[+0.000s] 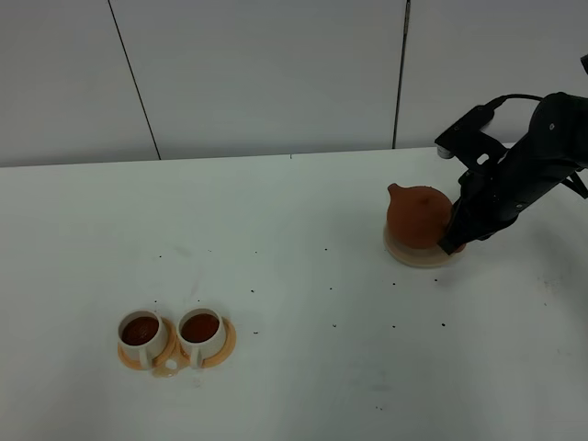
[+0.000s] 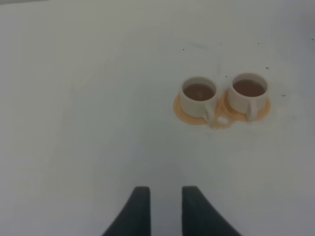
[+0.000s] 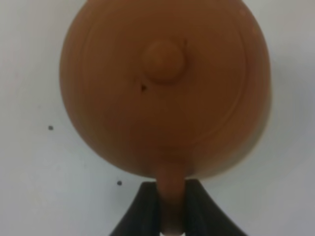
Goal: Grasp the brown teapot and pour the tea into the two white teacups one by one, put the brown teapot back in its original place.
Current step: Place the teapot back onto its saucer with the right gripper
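While gripped, brown teapot [image 3: 165, 88] (unmarked), coaster [image 1: 409, 254]

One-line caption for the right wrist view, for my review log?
Right gripper shut on the handle of the brown teapot, seen from above, lid on, over a white table.
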Action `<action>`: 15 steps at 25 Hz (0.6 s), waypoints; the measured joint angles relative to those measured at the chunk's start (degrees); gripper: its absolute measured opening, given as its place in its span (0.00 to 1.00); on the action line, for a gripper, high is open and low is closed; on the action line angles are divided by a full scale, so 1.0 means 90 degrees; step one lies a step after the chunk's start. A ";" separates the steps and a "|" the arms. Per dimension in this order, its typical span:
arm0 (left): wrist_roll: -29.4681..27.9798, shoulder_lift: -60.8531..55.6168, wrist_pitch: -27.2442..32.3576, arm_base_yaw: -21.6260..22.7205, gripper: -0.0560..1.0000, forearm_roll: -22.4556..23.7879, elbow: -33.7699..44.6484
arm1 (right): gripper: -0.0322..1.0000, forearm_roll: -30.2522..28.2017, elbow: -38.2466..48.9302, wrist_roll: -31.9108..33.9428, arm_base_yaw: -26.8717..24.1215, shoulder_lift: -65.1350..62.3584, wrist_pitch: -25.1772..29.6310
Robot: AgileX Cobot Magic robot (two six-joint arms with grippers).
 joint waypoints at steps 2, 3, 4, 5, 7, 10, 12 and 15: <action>0.0000 0.0000 0.0000 0.0000 0.27 0.0000 0.0000 | 0.12 0.0000 0.0021 0.0000 -0.0019 -0.0007 -0.0006; 0.0000 0.0000 0.0000 0.0000 0.27 0.0000 0.0000 | 0.12 0.0000 0.0025 0.0000 -0.0019 -0.0007 -0.0006; 0.0000 0.0000 0.0000 0.0000 0.27 0.0000 0.0000 | 0.12 0.0000 0.0028 0.0000 -0.0025 -0.0014 -0.0006; 0.0000 0.0000 0.0000 0.0000 0.27 0.0000 0.0000 | 0.12 0.0000 0.0028 0.0000 -0.0032 -0.0014 -0.0006; 0.0000 0.0000 0.0000 0.0000 0.27 0.0000 0.0000 | 0.12 -0.0019 0.0028 0.0000 -0.0032 -0.0014 -0.0006; 0.0000 0.0000 0.0000 0.0000 0.27 0.0000 0.0000 | 0.12 -0.0041 0.0061 0.0000 -0.0032 -0.0014 -0.0055; 0.0000 0.0000 0.0000 0.0000 0.27 0.0000 0.0000 | 0.12 -0.0047 0.0161 0.0000 -0.0032 -0.0022 -0.0188; 0.0000 0.0000 0.0000 0.0000 0.27 0.0000 0.0000 | 0.12 -0.0063 0.0276 -0.0007 -0.0032 -0.0022 -0.0288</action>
